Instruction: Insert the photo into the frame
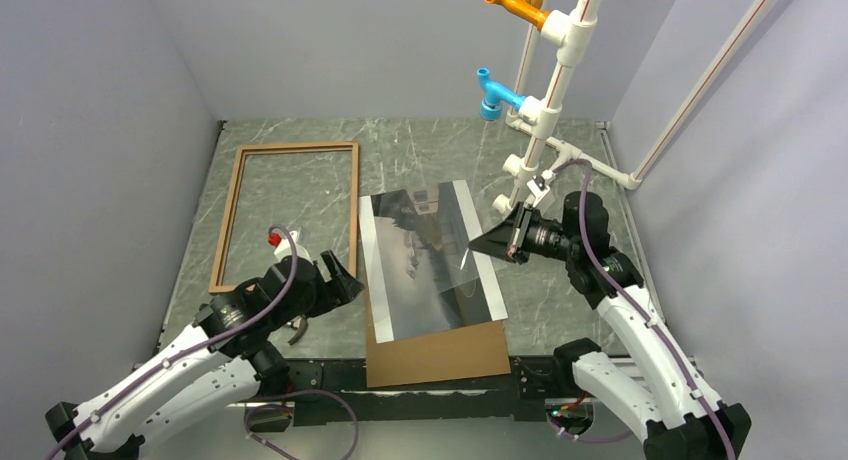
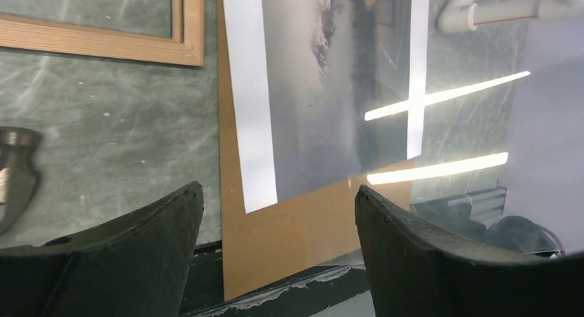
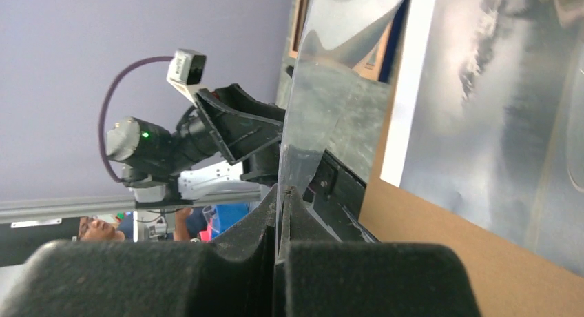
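Right gripper (image 3: 281,205) pinched on clear sheet (image 3: 317,117), photo (image 1: 430,265) flat just beside; left gripper (image 1: 348,280) open near photo

text: none legible | labels: none | numbers: none

Grey photo (image 1: 425,265) with white side bands, brown wood frame (image 1: 232,210), tan board (image 1: 440,355), clear shiny sheet (image 3: 330,103), grey-green veined table (image 1: 440,150).

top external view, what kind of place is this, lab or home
Probably a robotics lab cell: plain grey walls box in a marbled tabletop, a left arm and right arm are bolted at its near edge, and a white pipe rack stands at the back.
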